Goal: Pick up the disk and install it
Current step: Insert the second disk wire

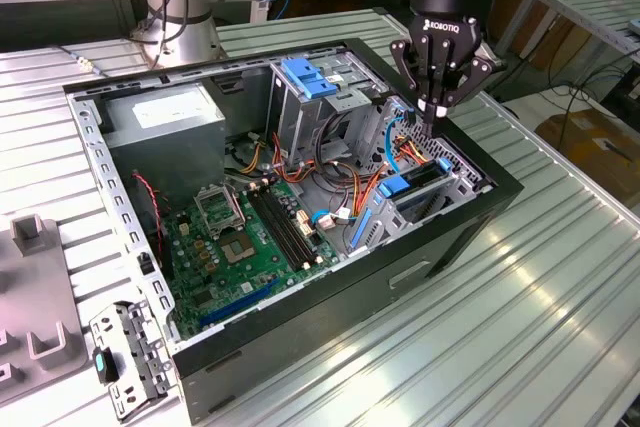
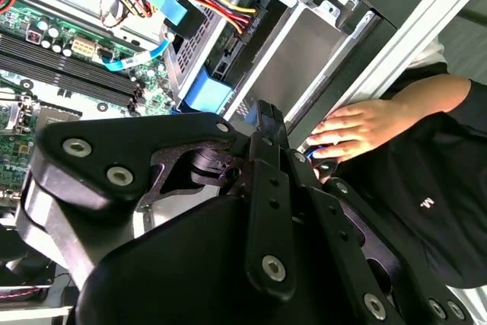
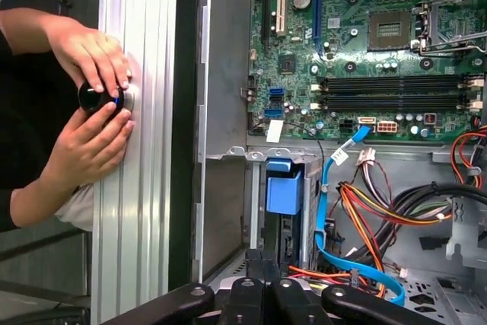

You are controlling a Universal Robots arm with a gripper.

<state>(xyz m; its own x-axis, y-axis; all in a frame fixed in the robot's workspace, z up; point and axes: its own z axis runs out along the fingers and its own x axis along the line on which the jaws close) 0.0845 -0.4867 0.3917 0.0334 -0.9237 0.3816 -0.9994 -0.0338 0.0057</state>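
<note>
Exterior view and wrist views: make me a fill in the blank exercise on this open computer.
In the exterior view, the gripper hangs over the computer case's ____ end.
The motherboard inside is coloured ____.
In the first wrist view, two hands hold a ____ knob.
Missing words: right; green; black.

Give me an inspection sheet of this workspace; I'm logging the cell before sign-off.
Surface: ribbed metal table carrying an open computer case.
Job's things: disk sits in the drive bay at the case's front corner, blue rail showing.
Clutter: grey fixture blocks at the exterior view's left.
Grippers: gripper directly above the disk bay, fingers together.
Cables: orange, yellow and blue leads bundled beside the bay.
Surroundings: a person's hands hold a black knob at the table edge.
</note>
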